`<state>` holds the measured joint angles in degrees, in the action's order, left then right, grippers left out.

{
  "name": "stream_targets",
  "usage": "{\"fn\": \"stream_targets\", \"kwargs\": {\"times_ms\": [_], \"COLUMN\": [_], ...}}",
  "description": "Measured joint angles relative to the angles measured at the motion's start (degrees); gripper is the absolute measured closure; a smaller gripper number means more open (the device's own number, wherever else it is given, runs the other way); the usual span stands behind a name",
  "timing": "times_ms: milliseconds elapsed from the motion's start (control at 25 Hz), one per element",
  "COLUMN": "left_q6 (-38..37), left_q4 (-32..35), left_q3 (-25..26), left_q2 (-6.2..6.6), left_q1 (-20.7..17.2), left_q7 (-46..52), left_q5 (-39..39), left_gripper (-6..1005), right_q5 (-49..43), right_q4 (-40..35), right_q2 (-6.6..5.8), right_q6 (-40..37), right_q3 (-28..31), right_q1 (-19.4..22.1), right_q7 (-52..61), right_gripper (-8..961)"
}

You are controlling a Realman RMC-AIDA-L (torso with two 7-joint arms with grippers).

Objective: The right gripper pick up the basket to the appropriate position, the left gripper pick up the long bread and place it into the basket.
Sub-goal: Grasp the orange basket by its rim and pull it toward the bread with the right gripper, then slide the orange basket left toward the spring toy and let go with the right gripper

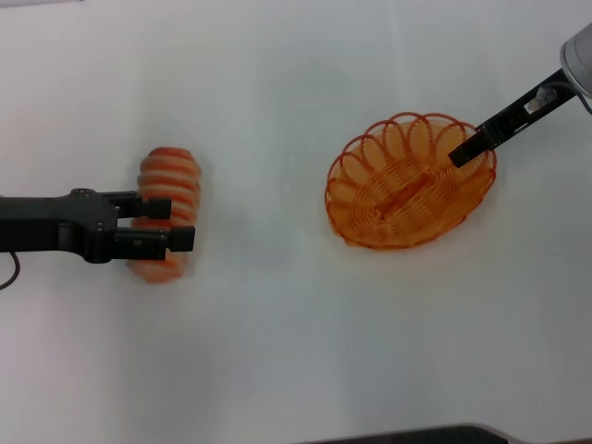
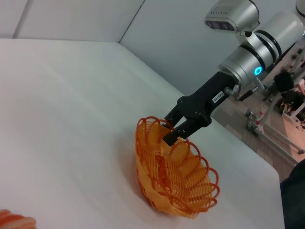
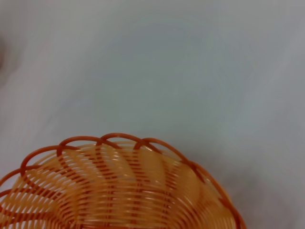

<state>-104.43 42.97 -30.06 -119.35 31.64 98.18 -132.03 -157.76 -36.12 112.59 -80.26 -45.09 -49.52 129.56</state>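
The long bread, striped orange and cream, lies on the white table at the left. My left gripper hovers over its middle, fingers open with the loaf showing between them; I cannot tell if they touch it. One end of the bread shows in the left wrist view. The orange wire basket sits right of centre. My right gripper is closing on its far right rim. The left wrist view shows this gripper closing on the basket, which is tilted. The right wrist view shows the basket's scalloped rim and part of its woven inside.
The white table spreads between bread and basket. A dark edge runs along the front. In the left wrist view the table's far edge lies just behind the basket, with metal stands on the floor beyond.
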Motion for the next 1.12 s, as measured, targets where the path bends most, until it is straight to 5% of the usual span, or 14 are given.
{"fn": "stream_targets", "kwargs": {"times_ms": [200,280,480,1120], "left_q6": [0.54,0.55,0.6,1.23], "left_q4": [-0.07,-0.08,-0.08,-0.08], "left_q3": [0.0,0.0,0.0,0.0], "left_q2": [-0.06,-0.08,-0.09,-0.09], "left_q1": [0.0,0.0,0.0,0.48], "left_q7": [-0.1,-0.1,-0.1,0.12], "left_q5": [0.02,0.02,0.03,0.01], "left_gripper": [159,159,159,159], "right_q5": [0.03,0.08,1.91,29.13], "right_q4": [0.0,0.0,-0.01,-3.64], "right_q2": [0.1,0.17,0.25,0.58], "right_q6": [0.33,0.41,0.77,-1.37], "right_q3": [0.05,0.24,0.81,4.83], "right_q1": [0.15,0.34,1.34,15.11], "right_q7": [-0.2,-0.3,-0.68,-0.34], "right_gripper": [437,651,842,860]}}
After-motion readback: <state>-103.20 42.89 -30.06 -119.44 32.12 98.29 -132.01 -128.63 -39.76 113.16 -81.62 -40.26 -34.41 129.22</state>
